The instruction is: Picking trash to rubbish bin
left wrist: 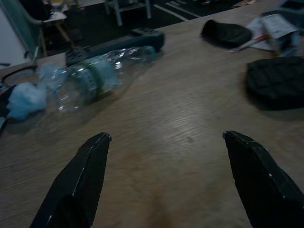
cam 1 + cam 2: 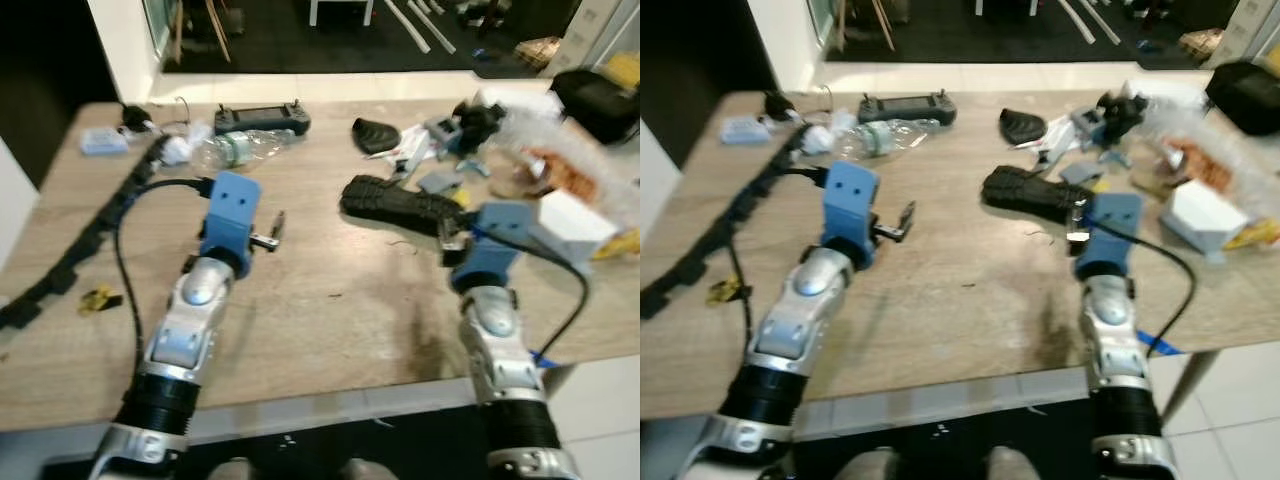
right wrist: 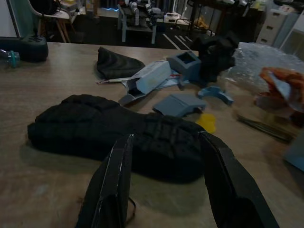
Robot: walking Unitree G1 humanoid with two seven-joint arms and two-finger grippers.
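Observation:
A crushed clear plastic bottle (image 2: 243, 147) with a green label lies on the wooden table (image 2: 330, 300) at the back left. My left gripper (image 1: 166, 137) hovers open just short of the bottle (image 1: 95, 78), with nothing between its fingers. A flat black ribbed piece (image 2: 400, 203) lies at the table's middle right. My right gripper (image 3: 166, 137) stands open right in front of the black piece (image 3: 118, 128), its fingers (image 3: 116, 180) above the table and short of the near edge without touching. Behind the piece lie a white carton (image 3: 149, 76), grey plastic parts (image 3: 178, 103) and a small black pouch (image 2: 375, 133).
A black controller (image 2: 262, 118) sits behind the bottle. A black cable chain (image 2: 90, 240) runs along the left side, with a yellow scrap (image 2: 98, 298) near it. At the right are a white box (image 2: 575, 225), bubble wrap with something orange (image 2: 550, 165) and a black bag (image 2: 600, 100).

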